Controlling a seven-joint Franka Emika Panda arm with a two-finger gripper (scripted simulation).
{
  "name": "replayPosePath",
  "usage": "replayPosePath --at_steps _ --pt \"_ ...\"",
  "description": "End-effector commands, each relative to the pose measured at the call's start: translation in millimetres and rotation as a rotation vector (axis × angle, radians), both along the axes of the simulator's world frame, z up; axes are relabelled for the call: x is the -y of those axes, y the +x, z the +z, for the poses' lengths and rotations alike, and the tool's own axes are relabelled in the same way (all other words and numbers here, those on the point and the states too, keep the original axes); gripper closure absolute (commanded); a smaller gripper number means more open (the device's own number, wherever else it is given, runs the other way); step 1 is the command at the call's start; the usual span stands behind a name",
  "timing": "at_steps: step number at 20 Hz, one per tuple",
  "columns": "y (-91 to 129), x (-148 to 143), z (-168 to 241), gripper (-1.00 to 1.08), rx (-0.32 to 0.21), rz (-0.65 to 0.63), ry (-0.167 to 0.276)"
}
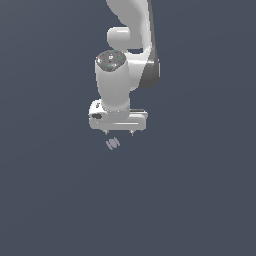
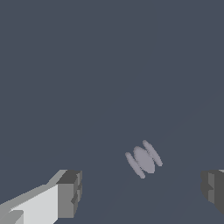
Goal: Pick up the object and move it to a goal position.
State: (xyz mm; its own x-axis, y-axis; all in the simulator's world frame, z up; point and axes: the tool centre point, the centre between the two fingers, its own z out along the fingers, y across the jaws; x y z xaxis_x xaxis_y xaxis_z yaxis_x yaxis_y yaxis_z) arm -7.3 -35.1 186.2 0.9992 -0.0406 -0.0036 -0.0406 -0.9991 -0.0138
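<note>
A flat, even dark slate-blue ground (image 1: 200, 200) fills both views and carries no markings. Over it hangs the white, glossy, jointed robot arm (image 1: 117, 75), its thick rounded wrist segment pointing straight down and ending in a wide white gripper bar. The white two-fingered gripper (image 1: 119, 133) sits beneath that bar, and its two short dark grey finger tips (image 2: 70, 194) stand wide apart with nothing between them; the jaws are spread fully and grip nothing. In the exterior view the tips show only as two tiny stubs under the ends of the bar. The object, a tiny pale grey-lilac lump with darker slanted stripes (image 1: 113, 143), lies on the ground just below the jaws and clear of both tips, nearer the tip on the exterior view's left than the other one. In the wrist view the same lump (image 2: 144, 159) appears in the open gap between the two tips, closer to the line joining them than to the far ground, touching neither. It reads as a small oval body flanked by two thin bars, and its long axis runs on a slant, diagonal to the line between the finger tips rather than along or square across it.
</note>
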Motion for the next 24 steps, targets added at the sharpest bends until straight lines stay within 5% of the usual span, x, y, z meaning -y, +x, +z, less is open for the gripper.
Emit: replayPosePath --at_steps 1,24 --pt "-2 3 -6 -0.92 0.0 0.026 -0.002" --pt "-47 40 -109 -0.92 0.005 0.505 -0.015"
